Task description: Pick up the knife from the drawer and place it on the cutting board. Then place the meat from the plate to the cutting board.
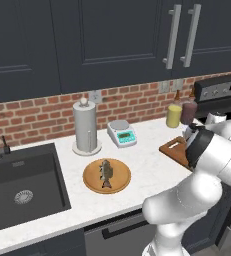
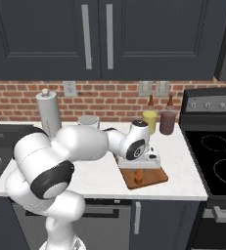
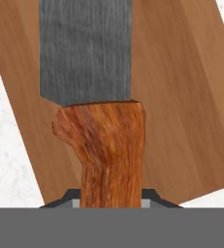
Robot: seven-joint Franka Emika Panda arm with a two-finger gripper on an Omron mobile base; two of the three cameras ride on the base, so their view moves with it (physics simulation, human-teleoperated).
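Left base view: meat (image 1: 106, 173) lying on the round plate (image 1: 107, 176) mid-table, waiting its turn; cutting board (image 1: 174, 148) to the right, half hidden behind the white arm.

Right base view: hand (image 2: 139, 172) lowered over the cutting board (image 2: 143, 177), closed on the knife (image 2: 138, 177), orange handle just above the wood, apparently for setting down.

Hand view: knife (image 3: 96, 97) gripped by its handle, grey blade stretching away over the board (image 3: 181, 97), white table (image 3: 7, 184) around it.

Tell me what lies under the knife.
Under the knife, held by the shut gripper, lies the cutting board. The blade and handle cover the board's middle; whether they touch cannot be told.
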